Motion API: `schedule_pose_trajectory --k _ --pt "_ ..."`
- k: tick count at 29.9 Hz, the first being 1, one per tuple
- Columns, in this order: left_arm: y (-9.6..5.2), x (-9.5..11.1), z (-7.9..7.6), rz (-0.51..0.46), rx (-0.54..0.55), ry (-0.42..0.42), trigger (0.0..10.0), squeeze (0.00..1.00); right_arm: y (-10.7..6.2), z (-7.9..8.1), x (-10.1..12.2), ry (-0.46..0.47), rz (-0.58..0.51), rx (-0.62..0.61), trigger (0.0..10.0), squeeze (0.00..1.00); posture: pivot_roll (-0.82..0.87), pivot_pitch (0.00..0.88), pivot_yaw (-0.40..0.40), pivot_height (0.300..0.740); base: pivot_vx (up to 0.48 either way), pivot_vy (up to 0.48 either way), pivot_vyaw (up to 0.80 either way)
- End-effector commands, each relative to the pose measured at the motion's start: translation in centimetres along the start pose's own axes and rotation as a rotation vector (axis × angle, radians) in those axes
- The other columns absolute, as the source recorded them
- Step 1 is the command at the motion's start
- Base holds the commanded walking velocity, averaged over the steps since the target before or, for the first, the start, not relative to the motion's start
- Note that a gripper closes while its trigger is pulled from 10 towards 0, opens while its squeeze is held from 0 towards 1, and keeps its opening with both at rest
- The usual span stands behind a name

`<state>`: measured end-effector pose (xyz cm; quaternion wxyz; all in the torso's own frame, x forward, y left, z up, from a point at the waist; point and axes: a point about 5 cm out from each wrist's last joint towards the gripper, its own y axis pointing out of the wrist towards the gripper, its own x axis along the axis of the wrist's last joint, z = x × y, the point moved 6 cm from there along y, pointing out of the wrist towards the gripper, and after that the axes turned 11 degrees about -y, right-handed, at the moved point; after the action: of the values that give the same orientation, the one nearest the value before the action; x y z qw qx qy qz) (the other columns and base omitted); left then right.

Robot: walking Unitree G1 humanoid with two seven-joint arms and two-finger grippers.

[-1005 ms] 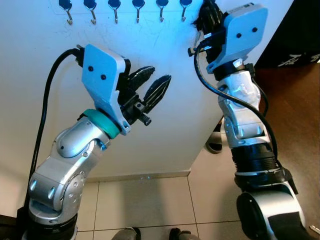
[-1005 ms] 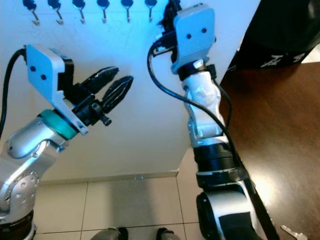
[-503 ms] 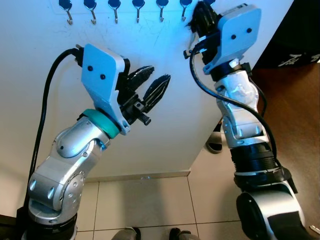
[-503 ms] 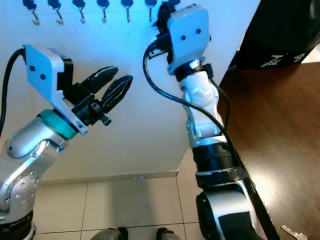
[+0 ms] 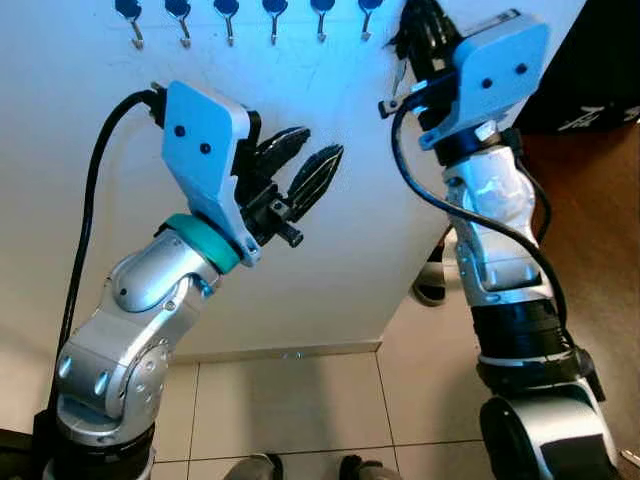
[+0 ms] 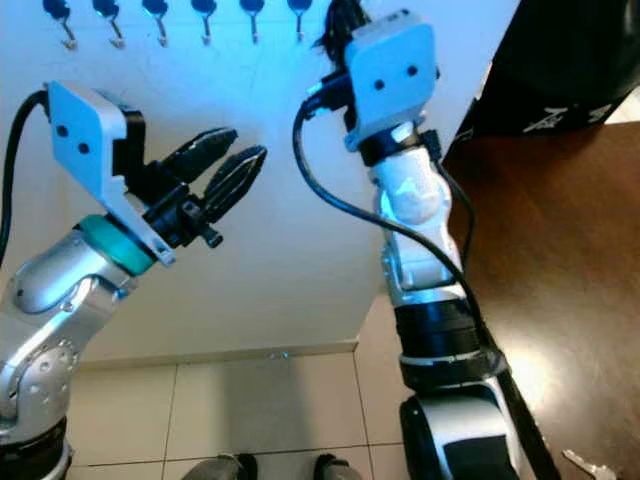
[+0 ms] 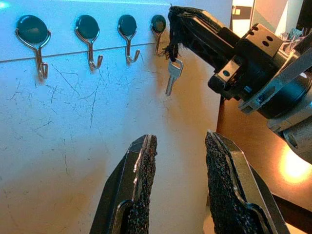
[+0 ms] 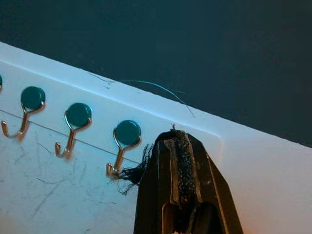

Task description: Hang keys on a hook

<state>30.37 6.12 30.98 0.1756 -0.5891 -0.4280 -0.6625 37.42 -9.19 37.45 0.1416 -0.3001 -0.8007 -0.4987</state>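
Keys are up at the rack now: the right gripper (image 7: pixel 171 30) is raised to the rightmost of the hooks (image 7: pixel 157 28) on the white wall panel (image 5: pixel 340 260), its 2 black fingers pressed together on a frayed dark cord (image 8: pixel 127 174) from which a single silver key (image 7: pixel 172 75) dangles, hanging just beside and slightly below that hook. Held by the cord rather than the blade, the key swings free, which leaves the loop end available to slip over the hook's upturned tip. In the right wrist view the closed fingertips sit just right of the nearest teal-capped hook (image 8: pixel 122 146), with the cord's fibres brushing the hook's curl; whether the loop has caught on it I cannot tell. The left gripper (image 5: pixel 300 175) hovers lower and to the left, well apart from the rack, jaws spread partway and holding nothing, seemingly parked so its wrist camera can watch the hanging. The remaining hooks to the left look bare. My judgement is that the hanging step is nearly complete, needing a small settle before release.
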Motion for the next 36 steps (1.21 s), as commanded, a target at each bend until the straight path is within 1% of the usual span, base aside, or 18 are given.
schedule_pose_trajectory --k 1,4,12,19,30,36 --pt "0.0 -0.1 -0.4 0.005 -0.024 -0.014 10.0 0.00 -0.4 0.0 -0.1 -0.005 0.007 -0.004 10.0 0.00 0.12 0.101 0.118 0.740 0.000 0.000 0.00" --pt "0.1 -0.1 -0.5 0.005 -0.028 -0.017 10.0 0.00 -0.4 -0.2 -0.3 -0.010 0.015 -0.007 10.0 0.00 0.12 0.101 0.117 0.740 0.000 0.000 0.00" --pt "0.1 -0.1 -0.4 0.005 -0.026 -0.016 10.0 0.00 0.0 0.0 -0.6 -0.017 0.023 -0.007 10.0 0.00 0.13 0.101 0.113 0.740 0.000 0.000 0.00" --pt "0.0 0.0 -0.4 0.006 -0.024 -0.013 10.0 0.00 0.4 -0.2 -1.0 -0.033 0.042 -0.030 10.0 0.00 0.13 0.102 0.111 0.740 0.000 0.000 0.00" --pt "-0.1 0.0 -0.5 0.007 -0.025 -0.015 10.0 0.00 0.5 -0.1 -1.0 -0.031 0.040 -0.023 10.0 0.00 0.14 0.100 0.107 0.740 0.000 0.000 0.00" --pt "-0.1 0.0 -0.5 0.007 -0.024 -0.013 10.0 0.00 1.0 0.3 -1.2 -0.032 0.038 -0.017 10.0 0.00 0.14 0.097 0.105 0.740 0.000 0.000 0.00"
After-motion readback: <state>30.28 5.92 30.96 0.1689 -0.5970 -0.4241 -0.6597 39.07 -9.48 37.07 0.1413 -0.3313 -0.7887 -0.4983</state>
